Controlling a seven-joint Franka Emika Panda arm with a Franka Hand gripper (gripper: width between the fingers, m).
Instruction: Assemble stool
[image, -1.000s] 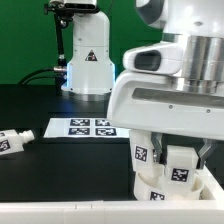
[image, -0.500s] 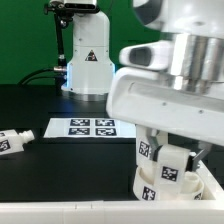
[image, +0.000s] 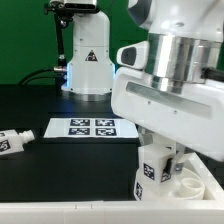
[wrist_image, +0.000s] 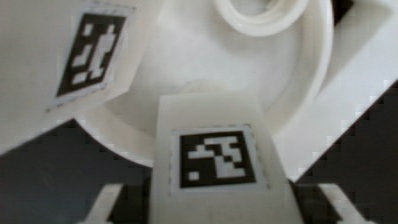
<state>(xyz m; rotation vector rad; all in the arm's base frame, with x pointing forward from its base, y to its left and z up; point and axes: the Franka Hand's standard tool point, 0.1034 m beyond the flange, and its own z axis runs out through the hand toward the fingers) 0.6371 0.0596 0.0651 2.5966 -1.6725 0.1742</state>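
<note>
Presently jaws grip one leg (image: 153, 166), long axis upright (tag outward); seat disc (image: 196, 184) lies just beneath its foot.

We've got the arm (image: 165, 100) reaching straight down, its broad white hand housing filling the exterior view's right. The wrist (image: 185, 45) stands vertical above it, the grey joint stacked directly over the hand. Down low the gripper (image: 160, 165) points downward. In the wrist view we see both fingers (wrist_image: 111, 206) closed in on a stool leg (wrist_image: 217, 150), one finger against each side face. The leg sits squarely between them, clamped, with its tagged face turned up toward the wrist camera.
</note>
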